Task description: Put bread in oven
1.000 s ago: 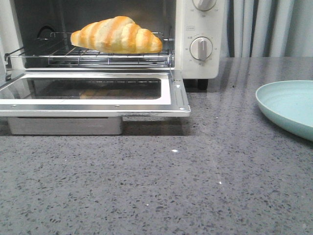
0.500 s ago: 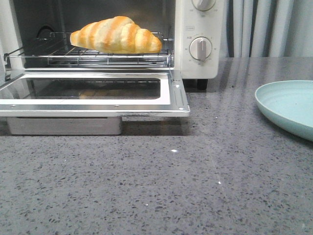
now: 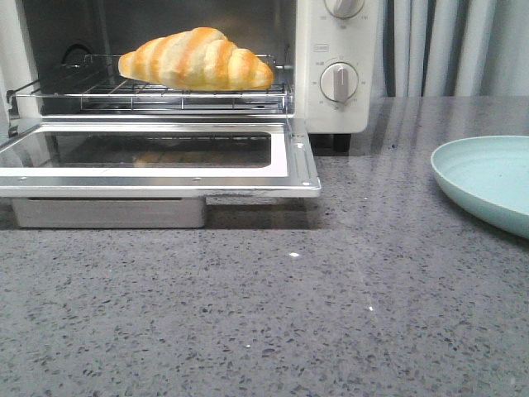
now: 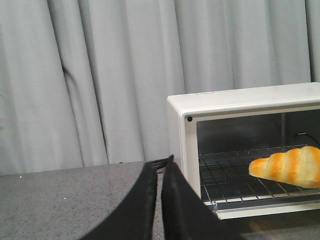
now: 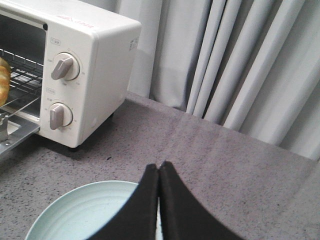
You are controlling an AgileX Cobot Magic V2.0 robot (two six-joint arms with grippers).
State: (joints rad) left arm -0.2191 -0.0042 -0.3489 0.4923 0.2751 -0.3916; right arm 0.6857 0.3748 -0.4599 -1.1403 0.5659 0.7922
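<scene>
The bread (image 3: 197, 58), golden-orange with cream stripes, lies on the wire rack inside the white oven (image 3: 339, 50), whose glass door (image 3: 157, 153) is folded down flat. The bread also shows in the left wrist view (image 4: 292, 166) and its end in the right wrist view (image 5: 3, 80). My left gripper (image 4: 159, 164) is shut and empty, held off to the side of the oven (image 4: 240, 102). My right gripper (image 5: 159, 165) is shut and empty above the plate's far rim. Neither gripper shows in the front view.
A pale green plate (image 3: 488, 182) sits at the right on the grey speckled counter, also in the right wrist view (image 5: 85, 212). Two round knobs (image 5: 62, 67) are on the oven's right panel. Grey curtains hang behind.
</scene>
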